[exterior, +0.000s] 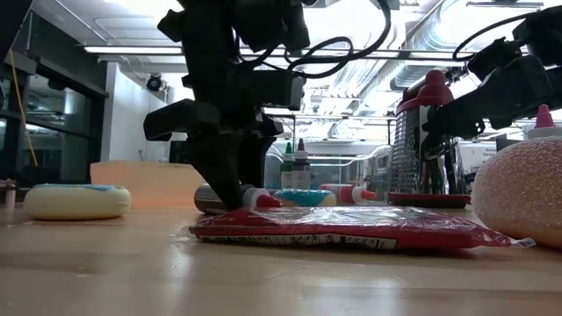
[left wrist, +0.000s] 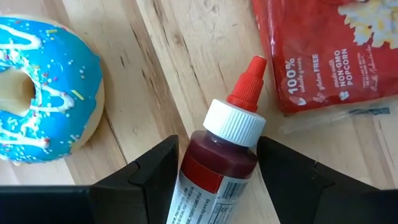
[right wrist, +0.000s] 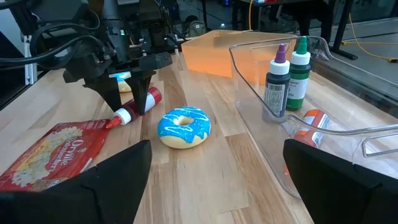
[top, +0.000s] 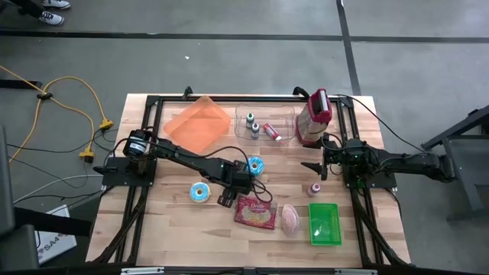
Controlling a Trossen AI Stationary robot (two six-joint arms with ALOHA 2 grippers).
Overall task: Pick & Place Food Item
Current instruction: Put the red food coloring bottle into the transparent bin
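Note:
A small red bottle with a white cap and red tip lies on its side on the table, its tip toward a red popcorn bag. My left gripper is shut on it, left of the bag in the high view. One blue-iced donut lies just left of this gripper, and another lies beyond it toward the far side. My right gripper stands open and holds nothing, near the table's right side. My left gripper pinches the bottle's red body just below the white cap between its two fingers. The fingers come steeply from above and lie across the bottle. The bottle lies on its side on the table, its tip next to the popcorn bag.
At the far side stand an orange tray, a clear bin with small bottles, and a red-topped grater. A pink speckled item, a green box and a small bottle sit at the near right.

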